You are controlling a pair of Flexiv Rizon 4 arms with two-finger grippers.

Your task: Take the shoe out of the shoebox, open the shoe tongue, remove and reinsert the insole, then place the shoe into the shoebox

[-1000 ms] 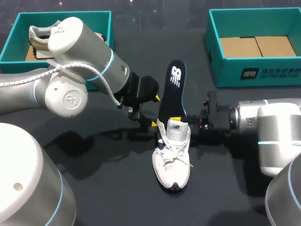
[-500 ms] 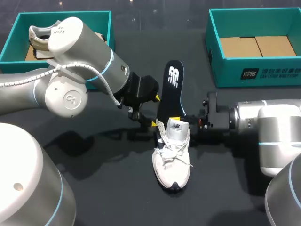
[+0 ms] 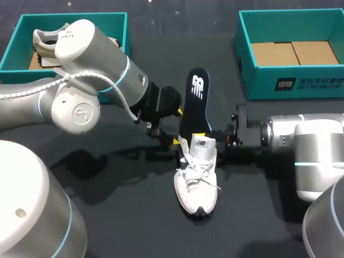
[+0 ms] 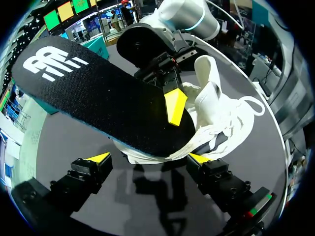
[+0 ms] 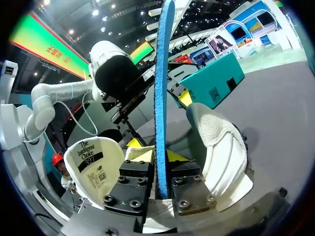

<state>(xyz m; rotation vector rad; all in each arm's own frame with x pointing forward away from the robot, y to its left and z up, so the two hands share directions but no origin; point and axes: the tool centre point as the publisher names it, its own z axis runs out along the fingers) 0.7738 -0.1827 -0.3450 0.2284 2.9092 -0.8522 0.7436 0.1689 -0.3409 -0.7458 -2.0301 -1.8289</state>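
- The dark table (image 3: 107, 215) carried the white sneaker (image 3: 197, 183) near its middle, toe toward the camera and tongue pulled up.
- The left arm (image 3: 80, 102) came in beside the sneaker's heel and hid part of the teal shoebox (image 3: 16, 43) far behind the sneaker. It also hid part of a second sneaker (image 3: 45, 40) lying in that box.
- A second teal shoebox (image 3: 290, 86) stood well apart from the sneaker on the right arm's (image 3: 306, 145) side, its right end cut off.
- The black insole (image 3: 196, 102) rose on edge from the sneaker's heel opening, its lower end hidden behind the tongue.
- The right gripper (image 5: 161, 162) pinched the insole from both sides just above the sneaker's collar.
- The left gripper (image 4: 149, 158) stood spread wide beside the sneaker's heel, gripping nothing.
- Since a second before, the insole's top had tipped slightly toward the left arm; the sneaker had not shifted.
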